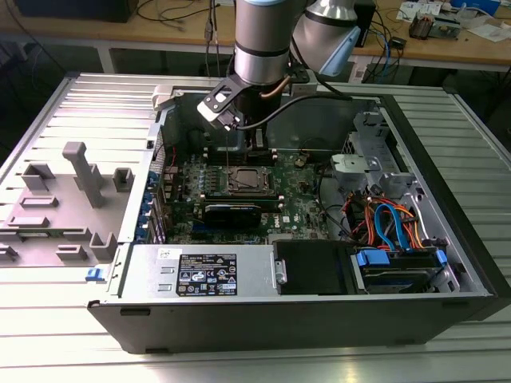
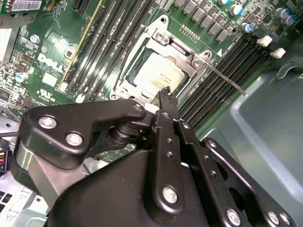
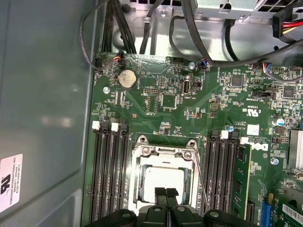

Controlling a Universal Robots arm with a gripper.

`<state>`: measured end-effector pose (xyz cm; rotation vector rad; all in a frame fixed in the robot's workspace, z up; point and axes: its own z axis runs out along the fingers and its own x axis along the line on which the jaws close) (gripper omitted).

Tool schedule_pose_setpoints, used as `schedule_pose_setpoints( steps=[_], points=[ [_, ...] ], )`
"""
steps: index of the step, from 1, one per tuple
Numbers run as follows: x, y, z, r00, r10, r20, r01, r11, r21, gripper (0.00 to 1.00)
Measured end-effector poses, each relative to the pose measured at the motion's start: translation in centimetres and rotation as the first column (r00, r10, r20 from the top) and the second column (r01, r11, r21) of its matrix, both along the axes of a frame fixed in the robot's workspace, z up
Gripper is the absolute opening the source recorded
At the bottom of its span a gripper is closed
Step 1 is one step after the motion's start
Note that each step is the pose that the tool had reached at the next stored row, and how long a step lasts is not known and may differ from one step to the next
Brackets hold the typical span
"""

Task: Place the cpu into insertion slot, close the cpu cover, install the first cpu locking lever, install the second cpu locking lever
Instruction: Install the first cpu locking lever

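- Exterior view: high, off the arm [image 1: 261,40], angled down into open computer case [image 1: 319,315]; far enough for whole case
- First wrist view: close, almost straight down on motherboard [image 3: 189,118]; gripper [image 3: 166,194] in foreground
- Second wrist view: closer, slanted past gripper [image 2: 165,94]
- Shared by all three: insertion slot [image 1: 243,180] [image 3: 142,156] [image 2: 156,40]

The hand [image 2: 165,93], pinched closed, hangs at the cpu cover [image 2: 128,82] rim.

1. An open computer case [image 1: 279,319] lay on a ribbed metal table [image 1: 48,351].
2. A grey plastic fixture [image 1: 77,171] stood beside it, at the exterior view's left.
3. A coin battery [image 3: 127,78] sat on the green motherboard [image 3: 189,118].
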<state>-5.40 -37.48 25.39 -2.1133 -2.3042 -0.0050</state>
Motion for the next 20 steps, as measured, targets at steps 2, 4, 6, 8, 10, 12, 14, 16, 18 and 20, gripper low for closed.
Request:
schedule_pose_setpoints(
  steps=[2,4,6,8,10,12,14,16,18,20],
  points=[
    [0.0,0.0,0.2,1.0,0.0,0.0,0.0,1.0,-0.0001,0.11],
    [0.0,0.0,0.76,1.0,0.0,0.0,0.0,1.0,0.0,0.11],
    [0.0,0.0,1.07,1.0,-0.001,0.0,0.001,1.0,0.0,0.11],
    [0.0,0.0,1.46,1.0,-0.001,0.0,0.001,1.0,0.0,0.11],
    [0.0,-0.01,1.87,1.0,-0.001,0.0,0.001,1.0,0.0001,0.11],
    [0.0,-0.02,2.02,1.0,-0.001,0.0001,0.001,1.0,0.0002,0.11],
    [0.0,-0.03,2.02,1.0,-0.001,0.0001,0.001,1.0,0.0017,0.11],
    [0.0,-0.03,2.03,1.0,-0.001,0.0,0.001,1.0,0.0021,0.11],
    [0.0,-0.03,2.02,1.0,0.0,0.0,0.0,1.0,0.0023,0.11],
    [0.0,-0.03,2.02,0.9999,0.015,0.0,-0.015,0.9999,0.0023,0.11]
  ],
)
